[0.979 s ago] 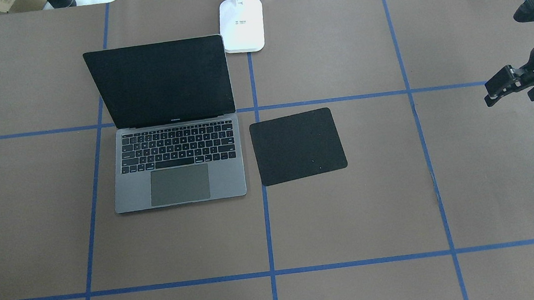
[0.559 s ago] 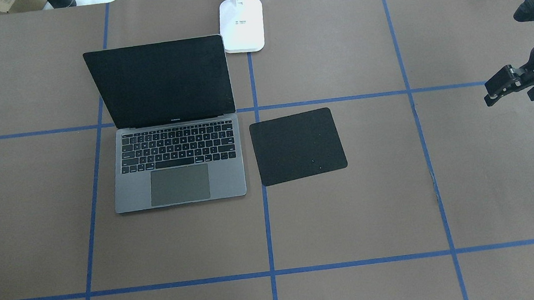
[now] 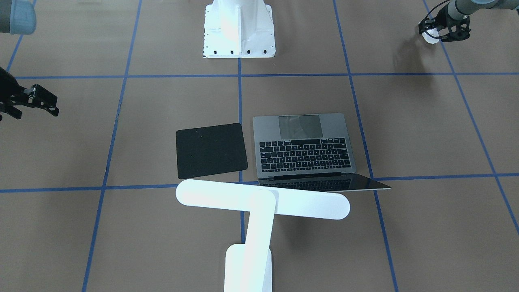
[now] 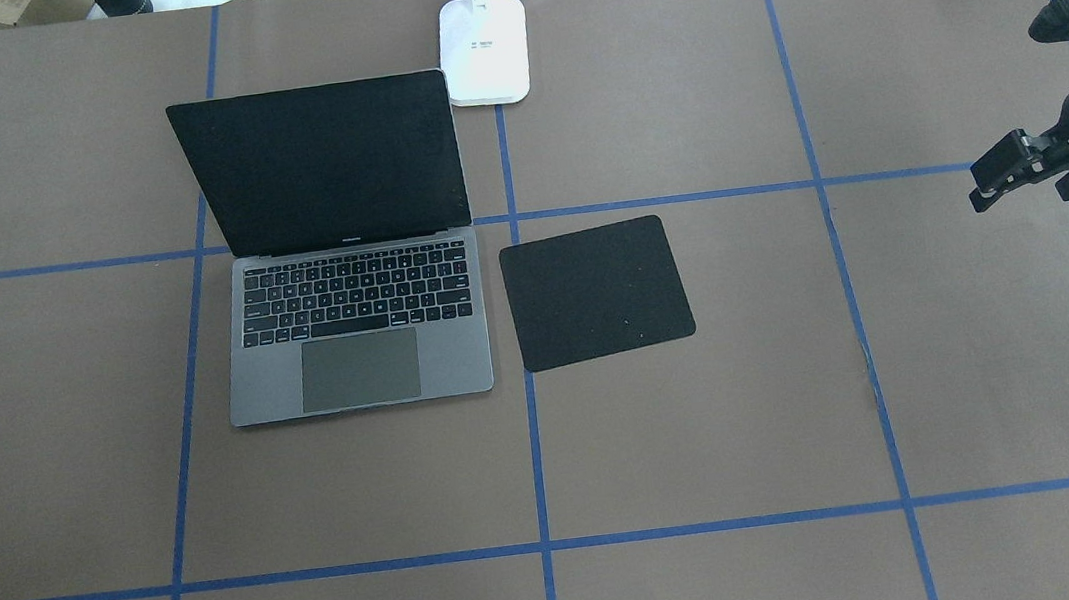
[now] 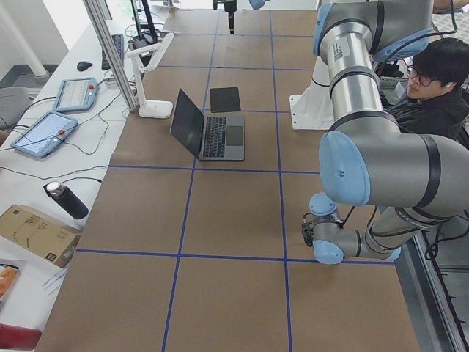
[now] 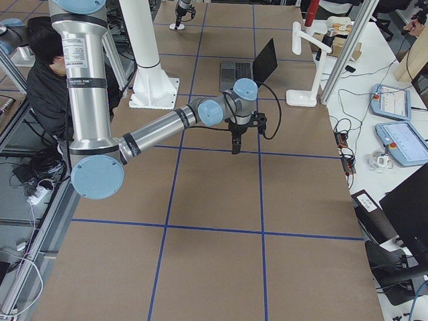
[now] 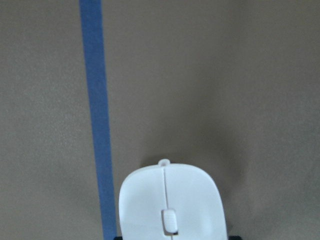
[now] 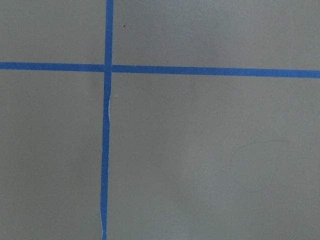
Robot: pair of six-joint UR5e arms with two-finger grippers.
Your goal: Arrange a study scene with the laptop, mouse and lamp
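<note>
The open grey laptop [image 4: 352, 331] sits left of centre, its dark screen upright. Behind it stands the white lamp [image 3: 263, 202], whose base [image 4: 486, 49] rests at the table's far edge and whose bar head hangs behind the laptop. My left gripper [image 3: 436, 33] hovers near the table's corner on the robot's side, out of the overhead view, closing on the white mouse [image 7: 171, 202], which still rests on the brown surface beside a blue tape line. My right gripper [image 4: 1034, 183] hangs open and empty at the right edge, well away from the laptop.
A flat black square pad [image 4: 594, 291] lies right of the laptop. The white robot pedestal [image 3: 239, 28] stands at the near edge. A person [image 5: 432, 81] sits beside the robot. Tablets [image 5: 44, 132] and a bottle [image 5: 67, 199] lie on the side bench.
</note>
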